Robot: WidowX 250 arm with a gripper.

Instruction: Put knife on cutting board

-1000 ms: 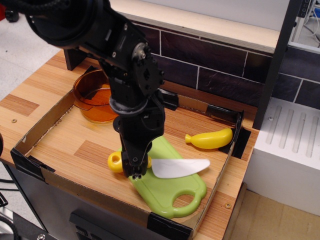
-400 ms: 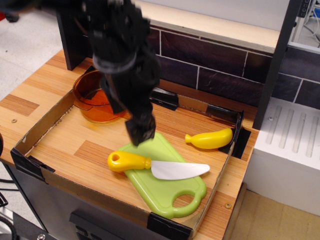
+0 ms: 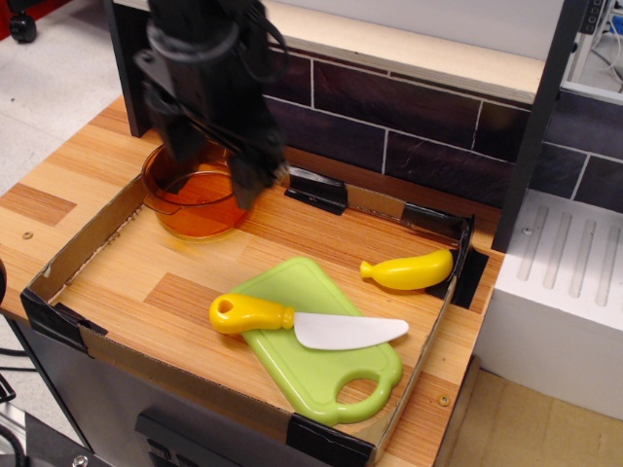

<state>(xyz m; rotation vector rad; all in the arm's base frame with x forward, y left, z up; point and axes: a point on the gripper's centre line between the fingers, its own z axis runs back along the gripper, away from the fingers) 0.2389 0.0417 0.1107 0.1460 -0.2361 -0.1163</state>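
Observation:
The knife [image 3: 302,325], white blade and yellow handle with a hole, lies across the light-green cutting board [image 3: 316,365]. Its blade rests on the board and the handle end sticks out over the wooden surface to the left. The board's oval handle hole is at its near right end. My black gripper [image 3: 249,185] is raised high above the back left of the tray, over the orange bowl, far from the knife. It holds nothing. It is motion-blurred, but its jaws are wide open.
An orange transparent bowl [image 3: 185,199] stands at the back left. A yellow banana-shaped toy [image 3: 409,269] lies at the right. A low cardboard rim [image 3: 68,258] with black corner clips surrounds the wooden surface. A dark tiled wall is behind.
The gripper let go of the knife's handle, rose and moved back left toward the bowl. The knife stays lying across the cutting board.

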